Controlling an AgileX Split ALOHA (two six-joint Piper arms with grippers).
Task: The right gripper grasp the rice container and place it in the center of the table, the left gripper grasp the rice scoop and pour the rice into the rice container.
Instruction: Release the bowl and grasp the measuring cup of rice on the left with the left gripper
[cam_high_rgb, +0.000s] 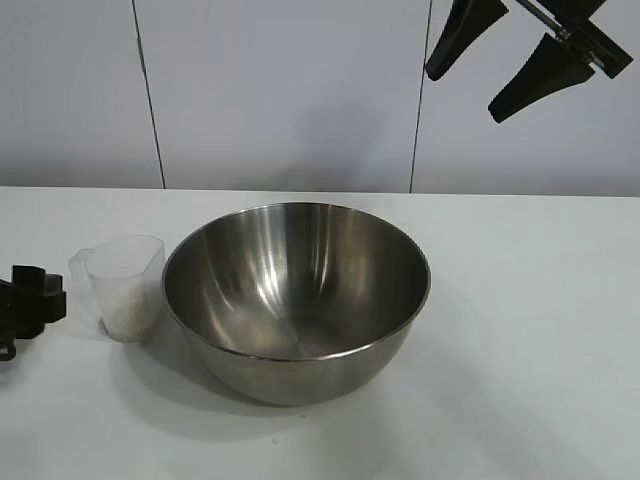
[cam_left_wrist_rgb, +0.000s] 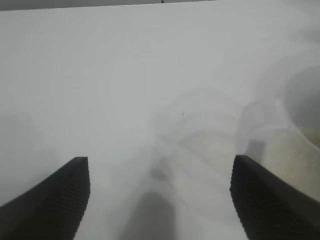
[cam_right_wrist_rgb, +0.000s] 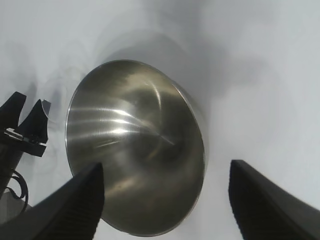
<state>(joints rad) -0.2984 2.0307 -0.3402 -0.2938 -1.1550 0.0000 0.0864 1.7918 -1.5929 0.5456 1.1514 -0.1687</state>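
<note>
Where the bench (cam_high_rgb: 560, 300) is widest at centre, we find the rice container (cam_high_rgb: 297, 300) standing upright, its bottom showing bare steel. Just beside it at nine o'clock stands the rice scoop (cam_high_rgb: 125, 285), upright and holding rice (cam_high_rgb: 128, 312) in its lower part. Farther out at nine o'clock, at the bench edge, we note the left claw (cam_right_wrist_rgb: 26, 117), released, its fingers spread wide near the scoop and gripping nothing. At one o'clock, raised well above the container, the right claw (cam_high_rgb: 487, 68) hangs released and empty.
</note>
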